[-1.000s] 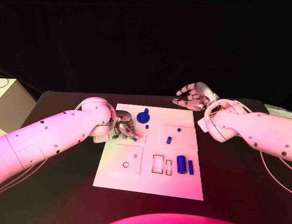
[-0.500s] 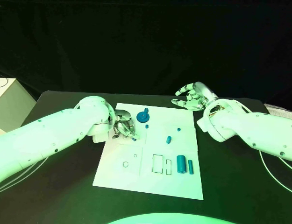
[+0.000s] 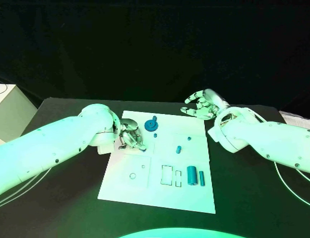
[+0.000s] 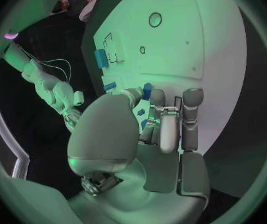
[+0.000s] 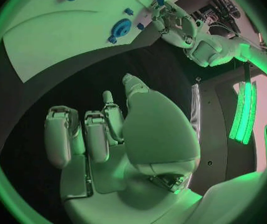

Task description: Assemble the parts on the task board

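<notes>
The white task board (image 3: 162, 168) lies in the middle of the head view on the black table (image 3: 255, 188), with a round blue part (image 3: 152, 124) near its upper edge, small pieces mid-board and two blue cylinders (image 3: 195, 175) at its lower right. At its upper left corner the left hand (image 3: 131, 135) curls its fingers down by a small blue part (image 4: 147, 90); whether it holds it I cannot tell. The right hand (image 3: 203, 105) hangs empty, fingers loosely apart, beyond the board's upper right corner, and a pale box (image 3: 1, 106) stands at the left edge.

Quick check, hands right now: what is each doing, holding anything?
Left hand: fingers curled over the white task board, pinching a small blue part.
Right hand: open, empty, above the black table.
</notes>
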